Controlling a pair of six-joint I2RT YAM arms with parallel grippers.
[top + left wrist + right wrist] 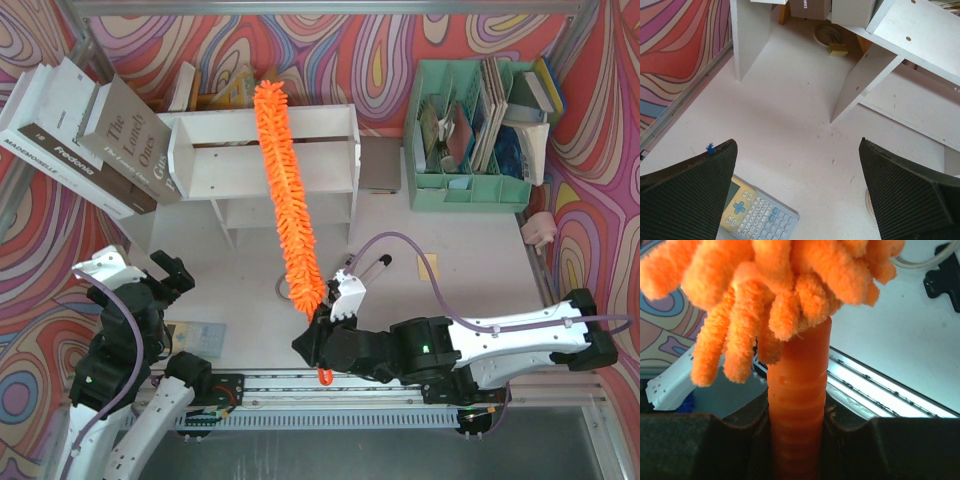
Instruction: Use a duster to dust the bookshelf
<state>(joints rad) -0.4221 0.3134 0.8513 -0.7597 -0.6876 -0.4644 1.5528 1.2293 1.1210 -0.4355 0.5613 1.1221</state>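
The white two-tier bookshelf (pixel 225 160) stands at the back centre-left; its legs and underside show in the left wrist view (pixel 860 80). The fluffy orange duster (pixel 288 190) runs from the shelf's top edge down over its front toward the near side. My right gripper (pixel 318 340) is shut on the duster's ribbed orange handle (pixel 797 405), with the chenille strands (pixel 775 290) just above the jaws. My left gripper (pixel 170 275) is open and empty at the left, in front of the shelf, above the table (pixel 800 140).
Large books (pixel 90 130) lean against the shelf's left side. A mint green organiser (pixel 470 140) with papers stands back right. A calculator (pixel 757 210) lies under my left gripper. A pen (pixel 372 268), a cable loop and a yellow note (pixel 428 266) lie near the centre.
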